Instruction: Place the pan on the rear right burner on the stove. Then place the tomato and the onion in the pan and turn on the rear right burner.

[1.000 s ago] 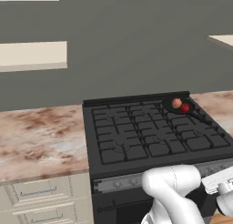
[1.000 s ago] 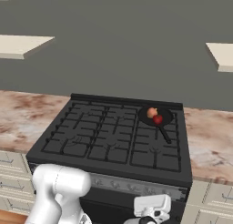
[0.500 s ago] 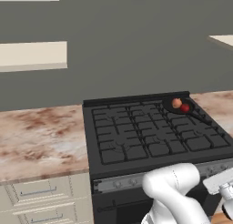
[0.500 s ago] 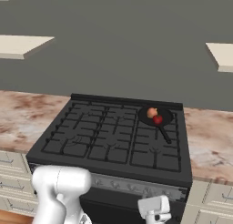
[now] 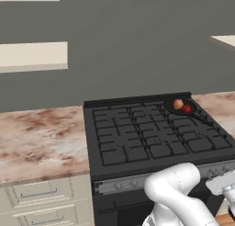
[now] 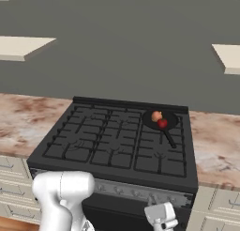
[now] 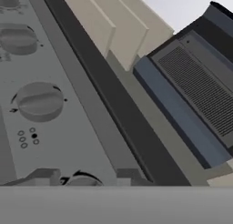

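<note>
Pan [image 6: 160,119] position: seated on the rear right burner [image 6: 161,127] of the stove [image 6: 117,145], with its thin straight handle running from the pan toward the front of the stove and slightly rightward in the right base view. Tomato [image 6: 162,124] and onion [image 6: 156,116] both lie inside the pan, touching or nearly touching, the onion toward the back and the tomato toward the front. Judged from this layout, the placing steps are complete and the remaining step is to turn on the rear right burner. Claw [image 6: 161,218] location: low, in front of the grey knob strip [image 6: 136,191], toward the strip's right end, well below and forward of the pan. The controlling relation is therefore claw to knob, not claw to pan: in the hand view, round grey knobs [image 7: 40,100] lie in a row along the strip, one near mid-left, one higher up at the left edge, and what appears to be a further knob partly visible between the finger tips [image 7: 45,177] at the bottom. Which of these knobs serves the rear right burner cannot be told. Claw state: the fingers appear close against the strip, but whether they are apart or clamped on a knob cannot be told. Markings: small dot symbols beside the mid-left knob; no readable writing, brand or label is visible on the stove, the surface [image 6: 28,122] or the cabinets.
</note>
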Motion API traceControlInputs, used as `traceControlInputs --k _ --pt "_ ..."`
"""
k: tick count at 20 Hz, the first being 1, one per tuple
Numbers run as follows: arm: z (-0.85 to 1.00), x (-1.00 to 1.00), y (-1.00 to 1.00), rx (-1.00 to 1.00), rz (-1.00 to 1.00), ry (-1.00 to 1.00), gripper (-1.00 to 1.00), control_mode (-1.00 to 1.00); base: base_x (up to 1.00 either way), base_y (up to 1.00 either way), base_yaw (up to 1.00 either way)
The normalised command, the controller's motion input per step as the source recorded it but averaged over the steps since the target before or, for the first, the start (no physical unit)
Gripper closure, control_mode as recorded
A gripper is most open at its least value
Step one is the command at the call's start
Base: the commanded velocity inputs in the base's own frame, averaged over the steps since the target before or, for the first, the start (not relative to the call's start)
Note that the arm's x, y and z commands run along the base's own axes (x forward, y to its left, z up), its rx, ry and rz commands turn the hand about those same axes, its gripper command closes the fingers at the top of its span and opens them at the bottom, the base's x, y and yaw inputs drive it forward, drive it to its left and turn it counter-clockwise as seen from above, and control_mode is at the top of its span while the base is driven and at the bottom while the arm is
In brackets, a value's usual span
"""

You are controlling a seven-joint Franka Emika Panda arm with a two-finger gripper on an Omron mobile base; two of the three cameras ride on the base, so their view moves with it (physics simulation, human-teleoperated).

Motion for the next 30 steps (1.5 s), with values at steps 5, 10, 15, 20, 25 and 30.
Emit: traceControlInputs --k 5,10,15,20,25,30 --pt "0.03 0.26 -0.58 0.06 -0.05 0.33 1.0 -1.0 0.0 0.0 0.0" --pt "0.0 0.24 -0.43 0.19 -0.05 0.55 1.0 -1.0 0.0 0.0 0.0" --pt "0.0 0.08 -0.38 0.27 -0.03 0.62 1.0 -1.0 0.0 0.0 0.0" --pt "-0.06 0.04 -0.37 0.07 -0.08 0.43 1.0 -1.0 0.0 0.0 0.0" --pt "-0.03 0.0 -0.28 -0.05 -0.17 0.39 1.0 -1.0 0.0 0.0 0.0" --pt "-0.11 -0.07 -0.19 -0.02 -0.22 0.4 1.0 -1.0 0.0 0.0 0.0"
